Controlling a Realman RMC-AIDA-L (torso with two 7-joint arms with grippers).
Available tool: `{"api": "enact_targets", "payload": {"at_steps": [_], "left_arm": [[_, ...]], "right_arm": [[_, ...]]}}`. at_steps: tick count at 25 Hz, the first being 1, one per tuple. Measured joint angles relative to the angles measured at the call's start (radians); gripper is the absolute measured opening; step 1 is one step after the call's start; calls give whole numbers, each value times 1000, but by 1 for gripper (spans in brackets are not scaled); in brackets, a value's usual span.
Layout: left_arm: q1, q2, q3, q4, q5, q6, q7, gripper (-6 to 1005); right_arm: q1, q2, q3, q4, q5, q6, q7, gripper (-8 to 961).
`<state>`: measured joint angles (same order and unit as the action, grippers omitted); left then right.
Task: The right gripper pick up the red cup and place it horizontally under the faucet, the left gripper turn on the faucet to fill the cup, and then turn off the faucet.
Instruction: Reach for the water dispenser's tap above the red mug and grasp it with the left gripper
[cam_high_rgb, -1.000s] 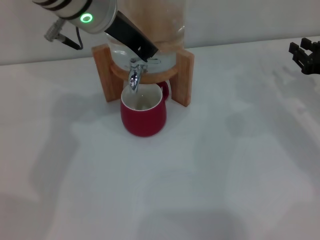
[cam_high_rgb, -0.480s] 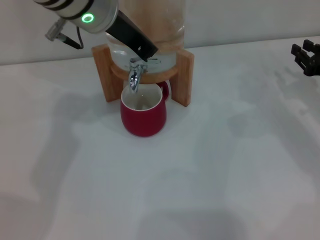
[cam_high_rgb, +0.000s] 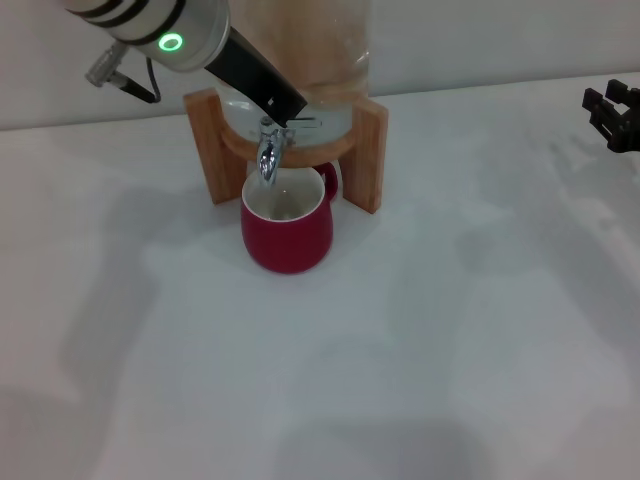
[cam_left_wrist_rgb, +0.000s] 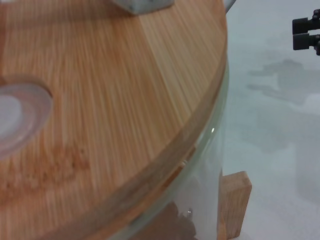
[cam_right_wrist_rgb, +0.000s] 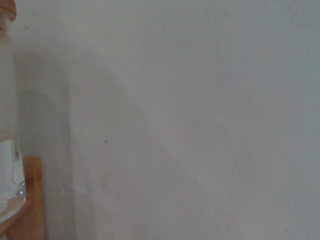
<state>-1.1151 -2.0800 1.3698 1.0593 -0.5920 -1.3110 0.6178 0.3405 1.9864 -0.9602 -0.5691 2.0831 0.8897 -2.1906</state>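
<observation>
**Red cup standing beneath the faucet, left gripper at the lever**

The red cup (cam_high_rgb: 287, 226) stands upright on the white table (cam_high_rgb: 420, 330), mouth up, directly below the faucet (cam_high_rgb: 268, 152), its handle toward the wooden stand (cam_high_rgb: 366, 160). The faucet projects from the glass dispenser (cam_high_rgb: 310, 60) held in that stand. The left gripper (cam_high_rgb: 283, 108) reaches down from the upper left, its black finger tip touching the top of the faucet beside the thin lever; whether its jaws are open or closed cannot be told. The right gripper (cam_high_rgb: 612, 112) sits at the far right edge, well apart from the cup, holding nothing; its jaws are partly open. The left wrist view shows the dispenser's wooden lid (cam_left_wrist_rgb: 110, 105).
</observation>
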Motion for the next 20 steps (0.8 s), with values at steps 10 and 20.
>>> {"api": "enact_targets", "payload": {"at_steps": [10,20], "left_arm": [[-3,0,0,-1,0,13,1,38],[-3,0,0,-11,-5,38,10,37]], "right_arm": [[-2,-1,0,0,0,0,-2,304],[-3,0,0,0,3,-13,-13,304]]}}
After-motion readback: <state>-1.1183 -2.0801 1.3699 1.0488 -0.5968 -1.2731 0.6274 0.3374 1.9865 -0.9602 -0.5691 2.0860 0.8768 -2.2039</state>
